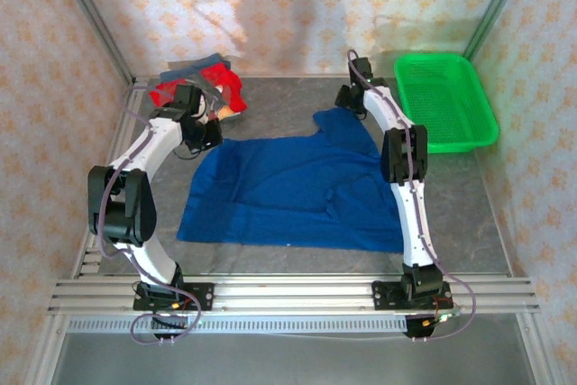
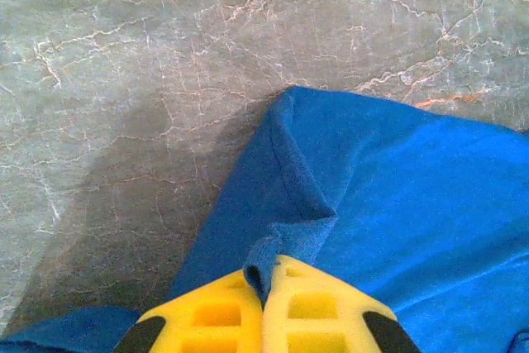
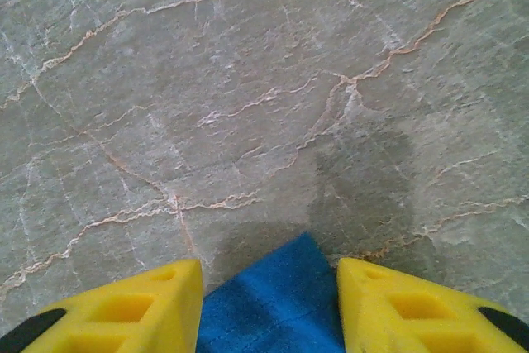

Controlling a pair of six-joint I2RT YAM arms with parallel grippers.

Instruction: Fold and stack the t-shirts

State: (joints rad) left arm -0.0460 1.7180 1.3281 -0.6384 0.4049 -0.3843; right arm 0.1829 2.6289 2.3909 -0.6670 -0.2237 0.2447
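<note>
A royal-blue t-shirt [image 1: 293, 188] lies spread on the grey table, plain face up. My left gripper [image 1: 206, 137] is at its back left corner, shut on a pinched fold of the blue cloth [image 2: 277, 241]. My right gripper [image 1: 347, 101] is at the shirt's back right part, open, with a blue corner [image 3: 277, 303] lying between its yellow fingers [image 3: 140, 307]. A red printed t-shirt [image 1: 194, 87] sits crumpled at the back left with a darker cloth on top of it.
A green mesh basket [image 1: 446, 101] stands at the back right. Patterned walls close in the table on three sides. An aluminium rail [image 1: 288, 295] carrying the arm bases runs along the near edge.
</note>
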